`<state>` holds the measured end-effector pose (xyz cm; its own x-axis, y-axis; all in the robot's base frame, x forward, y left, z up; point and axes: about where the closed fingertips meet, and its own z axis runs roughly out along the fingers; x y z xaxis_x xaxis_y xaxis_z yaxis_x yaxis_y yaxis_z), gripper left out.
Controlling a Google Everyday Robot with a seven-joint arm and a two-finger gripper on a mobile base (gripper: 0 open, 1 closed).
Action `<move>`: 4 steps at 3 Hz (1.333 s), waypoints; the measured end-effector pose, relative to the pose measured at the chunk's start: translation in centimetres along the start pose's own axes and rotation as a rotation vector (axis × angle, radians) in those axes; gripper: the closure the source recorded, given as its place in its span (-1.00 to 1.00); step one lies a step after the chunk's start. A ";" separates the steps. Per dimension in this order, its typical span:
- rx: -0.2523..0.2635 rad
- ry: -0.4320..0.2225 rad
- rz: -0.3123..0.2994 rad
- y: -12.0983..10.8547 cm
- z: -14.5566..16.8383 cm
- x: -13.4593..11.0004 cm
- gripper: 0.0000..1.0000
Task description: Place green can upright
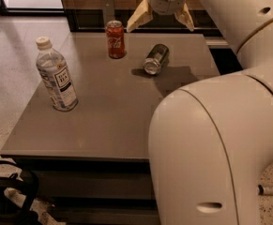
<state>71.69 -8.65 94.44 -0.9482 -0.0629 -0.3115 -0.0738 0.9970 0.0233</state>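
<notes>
grey table (108, 121): sideways green can (155, 59), upright red can (115, 39) and bottle (56, 76); spread tool (160, 27) above

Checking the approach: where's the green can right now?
Camera view: the green can lies on its side on the table, far-right area, just right of the upright red can, below the open hand.

**Metal cans, clear plastic, a matt tabletop**

The green can (155, 58) looks like thin metal. Its dark sides have a dull sheen and its silver end is bright and reflective. The red can (115, 39) has glossy printed metal sides and a silver top. The water bottle (56, 76) is clear, shiny plastic with a matt white cap (42, 42). The table (108, 111) has a smooth, matt grey-brown top. The gripper (160, 23) hangs over the table's far edge above the green can, its pale, matt fingers (136, 20) spread apart. The arm (220, 144) wears a smooth off-white shell with a soft gloss. The floor (14, 46) is pale, speckled and polished.
</notes>
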 end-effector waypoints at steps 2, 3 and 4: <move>0.038 0.004 0.053 0.4 1.4 -0.7 -1.00; 0.114 0.017 0.146 0.7 2.5 -1.1 -1.00; 0.178 0.016 0.223 1.1 2.5 -0.9 -1.00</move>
<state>73.26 -7.43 92.43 -0.9397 0.1595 -0.3024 0.1912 0.9784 -0.0783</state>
